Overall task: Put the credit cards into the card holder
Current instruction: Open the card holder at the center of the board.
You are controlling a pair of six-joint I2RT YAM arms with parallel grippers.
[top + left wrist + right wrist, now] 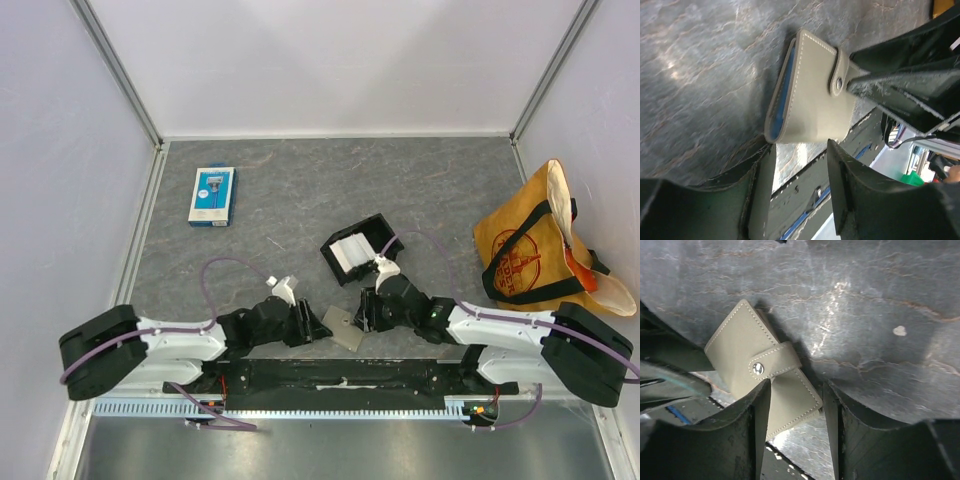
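Two arms meet low at the near middle of the grey stone-patterned surface (pixel 300 180).

Far left, well apart from them: a blue-and-white rectangular retail pack (pixel 212 195), lying flat.

Next, the left fingers (pixel 855 200): apart, nothing between them. Their tips sit just beside the near edge of the flat grey-tan stitched card holder (pixel 810 95); contact cannot be told.

The card holder lies flat on the surface between the two arms. It is folded shut with the strap snapped over its front, and a blue edge shows along its open side.

Then the right fingers (pixel 750 440): apart, not clamped. They hang over the holder's lower corner, one finger covering part of it, with the corner showing in the gap. In the left wrist view they reach the strap end of the holder; touching or not cannot be told.

Just behind the right fingers: a black rectangular box-like tray (pixel 330 248) holding a stack of white plastic credit cards (pixel 355 252).

Far right: a yellow-orange fabric tote bag (pixel 520 250) with black handles, slumped near the right wall.
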